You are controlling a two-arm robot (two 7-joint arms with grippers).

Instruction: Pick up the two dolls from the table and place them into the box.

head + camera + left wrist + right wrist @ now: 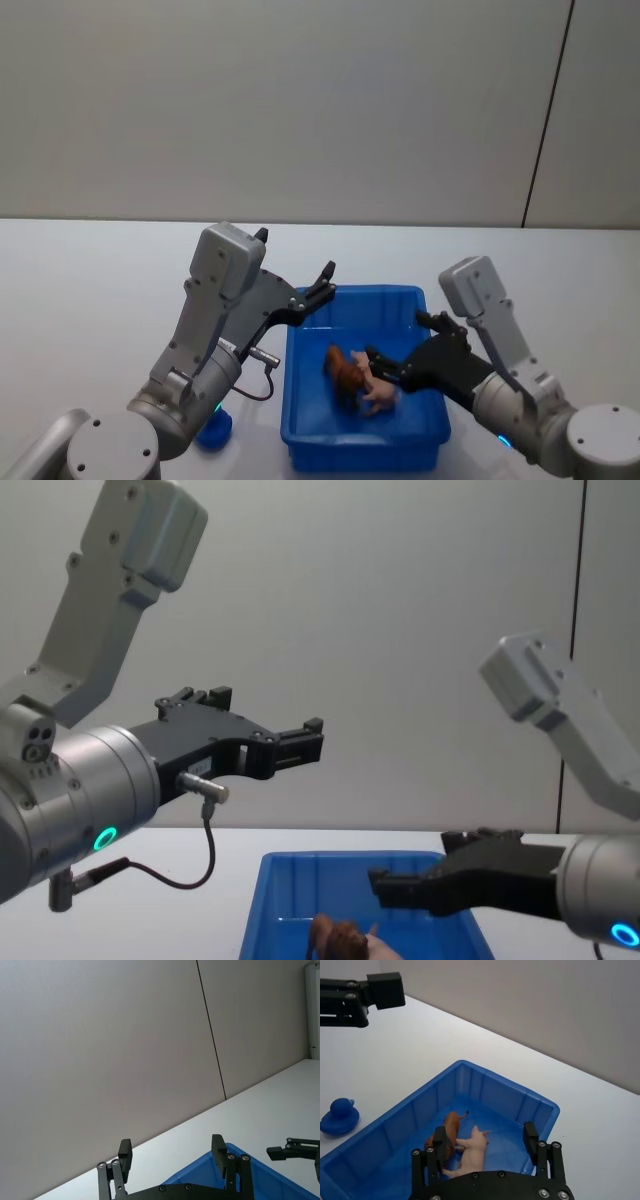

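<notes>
Already both dolls are lying inside the bright blue ribbed plastic box (490, 1092), the lumpy reddish-brown doll (451, 1127) touching the pale pinkish doll (474, 1150) at its 10 o'clock; my right gripper (485, 1132) is hanging just above them, jaws wide and empty, the pink one's long axis running crosswise to my closing line; my left gripper (171, 1145) is hovering wide and empty over the box's 11 o'clock corner; a small blue round-topped toy (339, 1117) is sitting on the plain white tabletop (395, 1050) off the box's 8 o'clock corner, nearer my left arm.
</notes>
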